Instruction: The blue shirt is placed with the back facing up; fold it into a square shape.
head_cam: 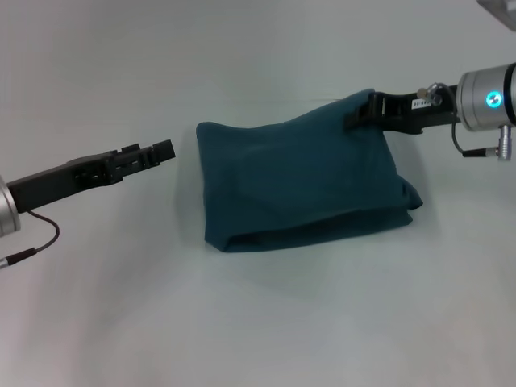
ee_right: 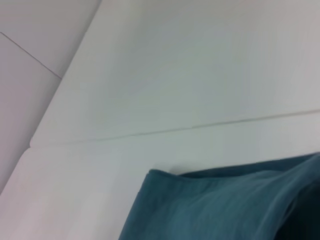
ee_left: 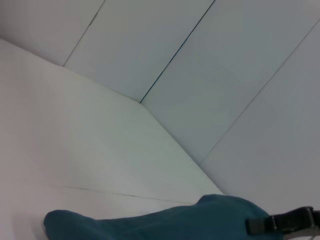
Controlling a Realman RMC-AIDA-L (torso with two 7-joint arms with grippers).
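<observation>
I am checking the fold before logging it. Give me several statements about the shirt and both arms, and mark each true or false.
1. The dark teal-blue cotton shirt lies folded into a compact, roughly rectangular bundle. True.
2. The right gripper is at the shirt's far right corner. True.
3. The left gripper is clamped on the shirt. False: it is apart from the shirt's left edge, over the white table.
4. White lettering shows on the shirt's top. False: the visible fabric is plain.
5. The shirt is spread out flat with its sleeves out. False: it is folded.
</observation>
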